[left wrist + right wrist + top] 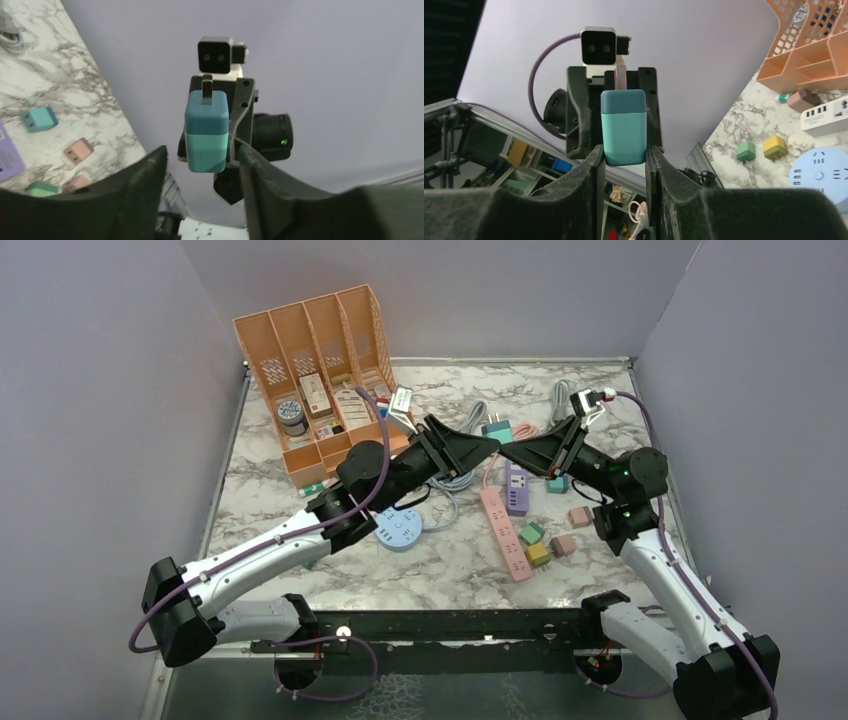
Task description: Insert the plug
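Right gripper fills the near bottom of its wrist view. Its fingers are set narrow and pinch the lower, lighter half of the teal plug from both sides, so it holds the plug. Plug is up in the air, off the table, over the far end of the pink power strip, where the two grippers meet nose to nose. Its long axis lies tilted, nearer level, crossing the line between the two grippers. The darker cap is toward the far side of the table, and the left wrist view shows a metal prong sticking out of it, away from the pink power strip. Left gripper faces it from the other side, jaws partly apart and wider than the plug. There is a clear gap on one side; the other finger is just beside the plug or touching it, can't tell which. Reads as a handover with the right gripper as carrier. Pink power strip lies flat below the plug and nearer the robot, long axis running far to near. Purple power strip sits just beside its far end, round blue socket to its left, small loose plugs just to its right. Which socket is meant, can't tell. Likely need: the prongs must turn to face down at the pink power strip before any push, so wrist roll first, and the left gripper must back clear.
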`<state>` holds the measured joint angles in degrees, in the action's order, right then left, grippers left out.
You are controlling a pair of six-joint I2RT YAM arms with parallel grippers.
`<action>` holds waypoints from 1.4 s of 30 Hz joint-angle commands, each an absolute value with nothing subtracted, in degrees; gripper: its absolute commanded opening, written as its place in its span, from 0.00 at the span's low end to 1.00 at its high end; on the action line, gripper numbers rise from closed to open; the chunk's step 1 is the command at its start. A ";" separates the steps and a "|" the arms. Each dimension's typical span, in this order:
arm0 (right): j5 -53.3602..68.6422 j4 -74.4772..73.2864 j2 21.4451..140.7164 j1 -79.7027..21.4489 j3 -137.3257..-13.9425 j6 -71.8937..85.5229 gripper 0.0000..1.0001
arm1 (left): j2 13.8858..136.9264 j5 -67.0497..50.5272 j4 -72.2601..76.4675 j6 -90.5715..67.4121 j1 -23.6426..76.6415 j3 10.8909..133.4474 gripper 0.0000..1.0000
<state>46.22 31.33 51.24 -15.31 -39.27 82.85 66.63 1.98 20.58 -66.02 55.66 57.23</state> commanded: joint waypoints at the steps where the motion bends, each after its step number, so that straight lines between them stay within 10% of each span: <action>1: 51.92 29.24 52.45 -15.29 -41.33 73.15 0.12 | 64.99 -8.93 19.81 -64.86 49.81 55.65 0.63; 13: 68.90 -4.44 58.66 -15.29 -50.63 42.01 0.12 | 68.52 -40.69 0.91 -52.12 40.26 63.01 0.68; 26: 73.00 -10.90 63.21 -15.29 -54.84 34.55 0.13 | 70.99 -45.93 6.76 -55.74 40.04 60.55 0.23; 35: 57.67 10.73 59.55 -15.29 -45.73 59.29 0.58 | 70.05 -37.60 17.70 -65.21 40.08 56.06 0.09; 42: 49.79 22.96 58.84 -15.61 -41.13 72.01 0.64 | 71.27 -30.47 21.58 -71.94 40.08 57.07 0.08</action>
